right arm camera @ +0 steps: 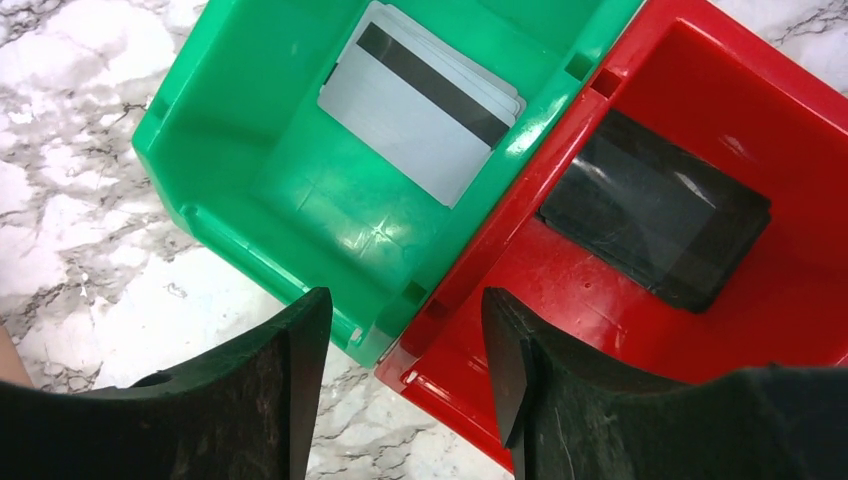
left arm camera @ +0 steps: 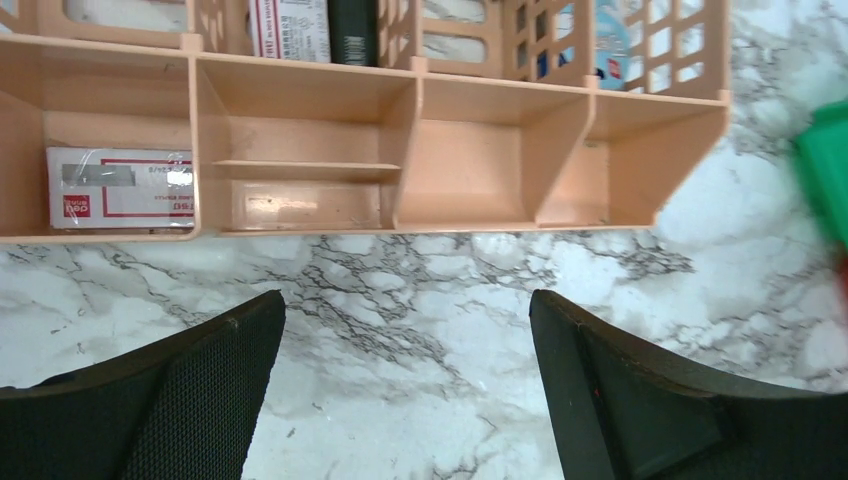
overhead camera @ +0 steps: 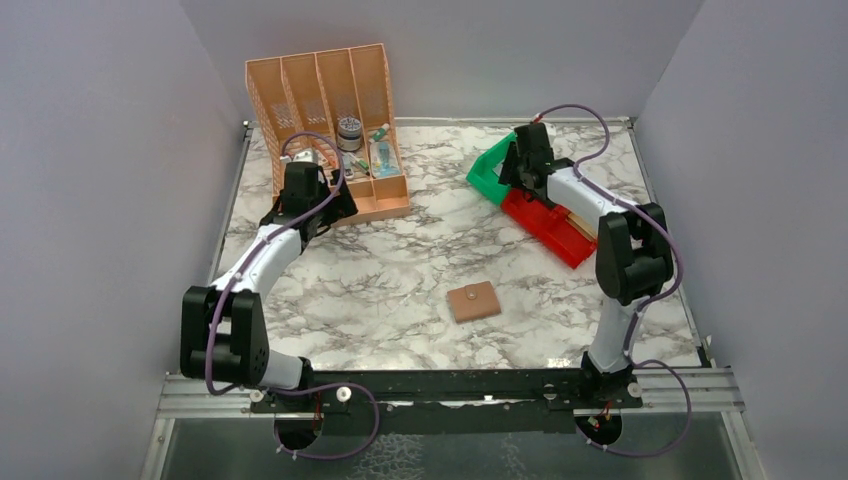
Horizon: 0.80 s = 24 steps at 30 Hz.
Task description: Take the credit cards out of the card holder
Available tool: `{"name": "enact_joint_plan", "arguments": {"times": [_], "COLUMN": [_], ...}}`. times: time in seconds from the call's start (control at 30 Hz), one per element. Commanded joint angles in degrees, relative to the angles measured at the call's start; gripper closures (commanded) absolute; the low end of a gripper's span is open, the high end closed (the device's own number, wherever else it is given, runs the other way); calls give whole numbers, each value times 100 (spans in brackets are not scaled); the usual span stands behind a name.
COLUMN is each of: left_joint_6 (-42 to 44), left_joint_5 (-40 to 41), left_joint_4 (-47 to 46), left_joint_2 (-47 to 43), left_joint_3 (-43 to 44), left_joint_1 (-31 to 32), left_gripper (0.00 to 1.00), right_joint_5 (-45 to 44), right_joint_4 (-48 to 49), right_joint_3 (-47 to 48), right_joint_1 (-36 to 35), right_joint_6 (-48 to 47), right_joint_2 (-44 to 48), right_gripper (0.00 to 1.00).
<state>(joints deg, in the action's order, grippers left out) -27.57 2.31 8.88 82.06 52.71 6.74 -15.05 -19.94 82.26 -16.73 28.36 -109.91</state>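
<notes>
The right gripper [right arm camera: 405, 300], jaws part-spread and empty over the shared edge of the green and red plastic bins, should lift straight up. The left gripper [left arm camera: 405, 305] has its jaws spread wide.

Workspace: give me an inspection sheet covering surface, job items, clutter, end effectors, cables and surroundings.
Surface: white marble-patterned table.
Job's things: card holder closed, flat on the table; credit cards stacked in green bin.
Clutter: orange organiser holding white box; red bin holding dark flat item, unidentifiable.
End effectors: left end effector open, empty, facing organiser; right end effector open, empty, over the bins' shared edge.
Cables: purple cables looped along both arms.
Surroundings: plain grey walls.
</notes>
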Motion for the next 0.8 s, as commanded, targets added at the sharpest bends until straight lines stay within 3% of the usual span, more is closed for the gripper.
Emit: {"name": "enact_joint_plan", "arguments": {"times": [0.0,0.43,0.77], "left_joint_6": [-57,168,182], "left_joint_5": [-610,-1117,-1323], "left_joint_4": [158,759,867], "left_joint_2": [-508,-1142,-1264], "left_joint_3": [-99,-164,-281], "left_joint_1": [-33,-26,-20], "left_gripper": [5,5,5], "right_joint_5": [-369,-300,53], "right_joint_4": [64,-25,99], "right_joint_3": [158,295,-201], "right_joint_1": [-32,-40,-163], "right_joint_6": [-142,-225,-208], "right_joint_2": [-82,-367,-80], "right_gripper": [44,62,70]}}
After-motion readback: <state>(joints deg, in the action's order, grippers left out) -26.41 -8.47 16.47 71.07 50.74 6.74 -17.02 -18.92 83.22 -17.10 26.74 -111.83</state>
